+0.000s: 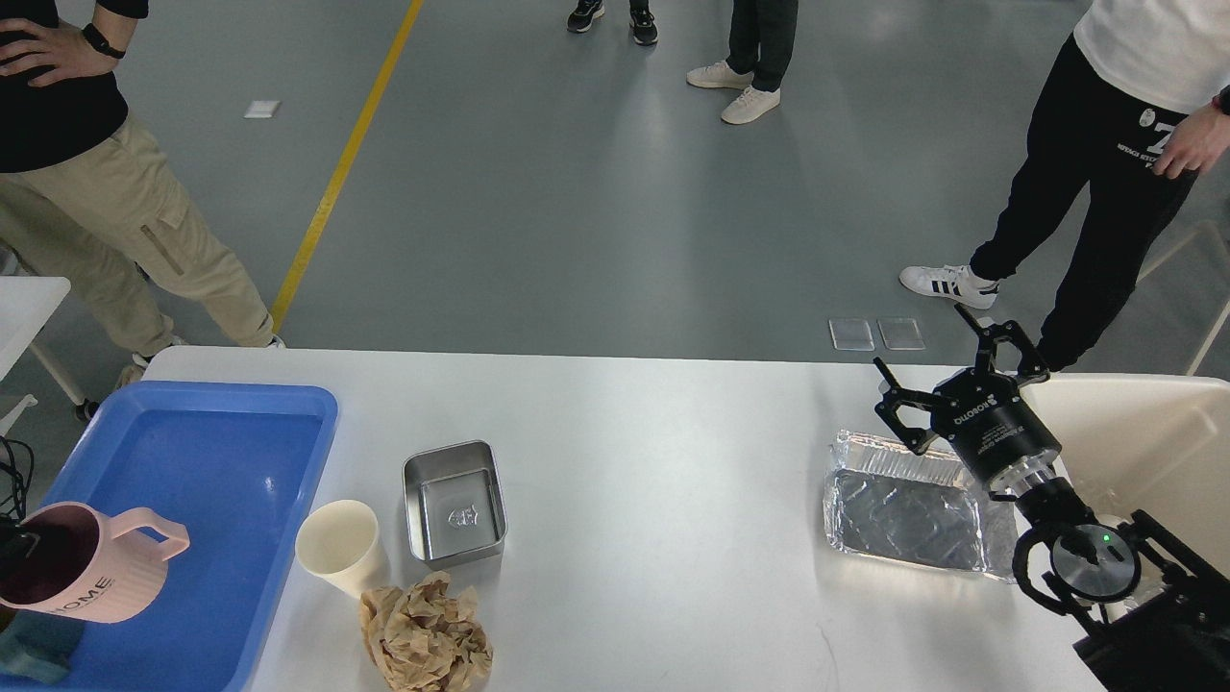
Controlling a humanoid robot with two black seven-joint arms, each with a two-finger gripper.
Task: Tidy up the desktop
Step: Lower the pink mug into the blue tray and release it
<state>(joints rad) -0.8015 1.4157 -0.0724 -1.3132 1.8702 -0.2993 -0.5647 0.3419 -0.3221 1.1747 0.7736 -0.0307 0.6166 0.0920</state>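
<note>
Desktop (653,452): white, fills lower view.
1 blue tray (207,452), left end; 1 pink mug (86,577) held above it, near corner.
1 paper cup (338,548), 1 steel tin (454,500), 1 crumpled brown paper (426,634), centre-left.
1 foil tray (908,505), 1 cream bin (1143,442), right.
R gripper (956,370): fingers apart, empty, above foil tray's far edge.
L gripper: barely visible at left edge holding mug.

A pink mug (82,569) is held tilted above the blue tray (221,471) on the desktop (653,461).
</note>
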